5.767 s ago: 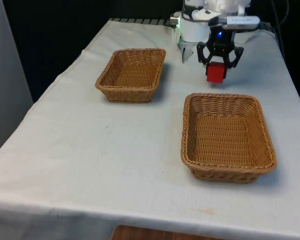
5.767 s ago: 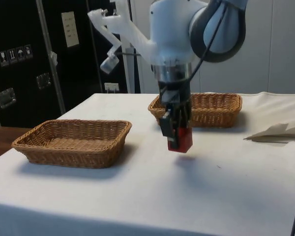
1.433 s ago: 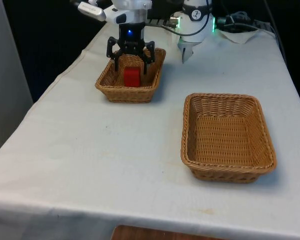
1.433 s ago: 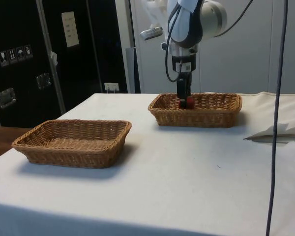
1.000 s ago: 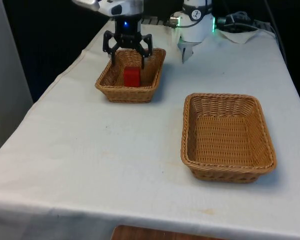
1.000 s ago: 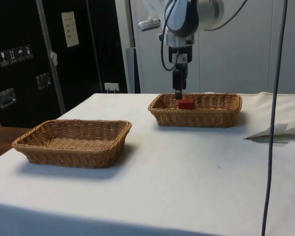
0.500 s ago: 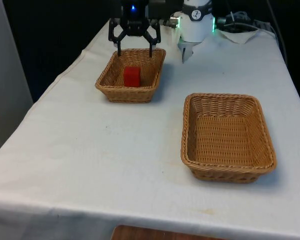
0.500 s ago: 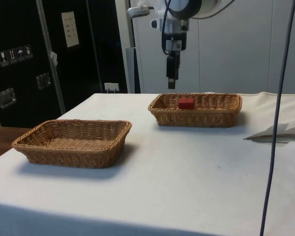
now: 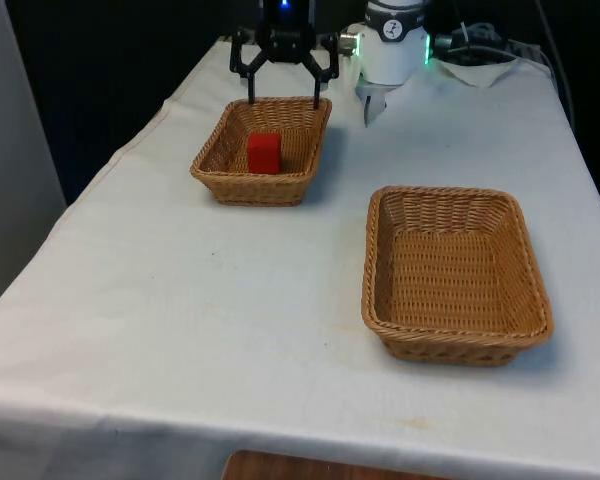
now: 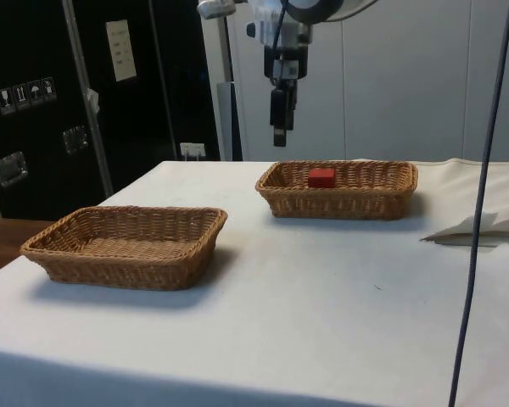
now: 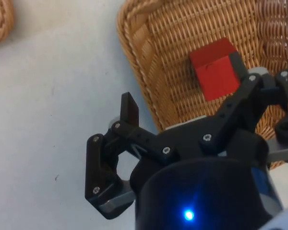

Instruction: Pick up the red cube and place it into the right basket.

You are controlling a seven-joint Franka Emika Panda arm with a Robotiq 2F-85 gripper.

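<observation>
Risen since half a second ago: gripper (image 9: 284, 88), now higher above the far end of the basket and shifted toward the front view's right; red cube unmoved over the same interval.

Table (image 9: 220, 300): long, covered by a white cloth, faintly creased and marked with a few small specks. Grey panel along the front view's left edge. In the side view, dark cabinets (image 10: 34, 93) behind, carrying a pale label sheet (image 10: 120, 50) and small white stickers; printing too small to read. Pale wall panels at the back of the side view.

Near basket (image 9: 455, 340): rectangular brown wicker, on the front view's right, nearer the front camera.

Far basket (image 9: 220, 160): same wicker pattern, on the front view's left, well apart from the near one. In the side view (image 10: 382, 199) it stands behind and right of the other.

Gripper, side view (image 10: 279, 127): black, hanging clear above the far basket's rim, touching nothing. Jaws spread wide and released; wrist view (image 11: 182, 108) shows the two fingers apart with nothing between them.

Red cube (image 9: 264, 153): resting on the floor of the far basket, near its middle; also seen at (image 10: 321, 177) and (image 11: 214, 68). Free of the fingers.
</observation>
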